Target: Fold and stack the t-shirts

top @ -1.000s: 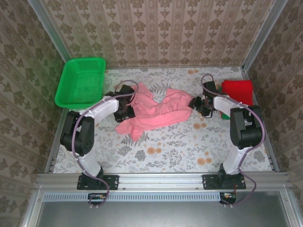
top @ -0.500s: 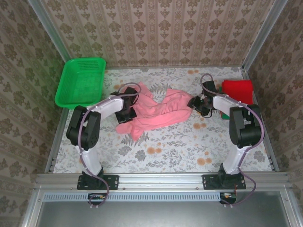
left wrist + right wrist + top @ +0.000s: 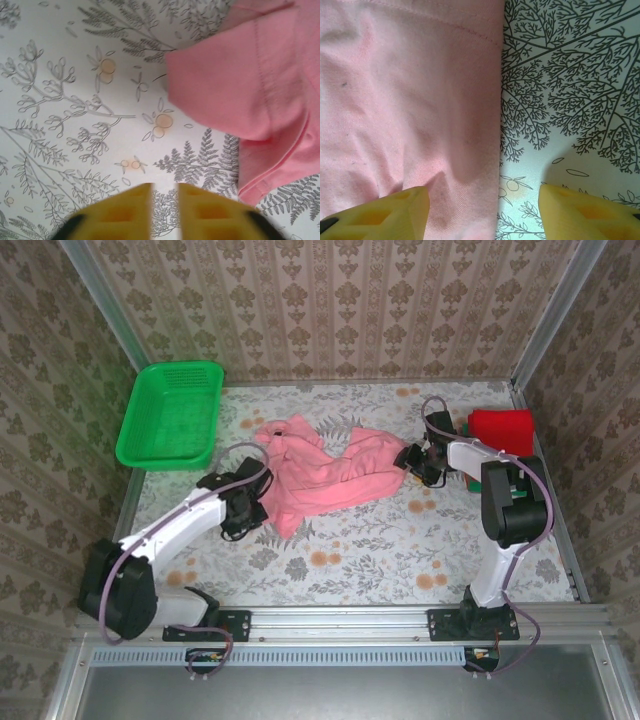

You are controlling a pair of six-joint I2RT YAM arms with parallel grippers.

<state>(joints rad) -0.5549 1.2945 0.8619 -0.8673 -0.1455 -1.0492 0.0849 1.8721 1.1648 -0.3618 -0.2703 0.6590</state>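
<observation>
Floral-print table (image 3: pixel 350 540), pink t-shirt (image 3: pixel 330 475) crumpled right of green basket (image 3: pixel 170 415), red folded shirt (image 3: pixel 502 430) far beyond it. Probably light, limp, prone to bunching: best pinched at hem corners. Left gripper (image 3: pixel 165 187) barely parted, empty, basket-side; right gripper (image 3: pixel 485 192) wide open, straddling edge farthest from basket.

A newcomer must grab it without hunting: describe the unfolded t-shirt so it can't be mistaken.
Look at the floral-patterned table, between the green mesh basket at its far left corner and the folded red shirt at its far right. The light pink t-shirt lies there. It alone is crumpled and spread out, not folded.
</observation>
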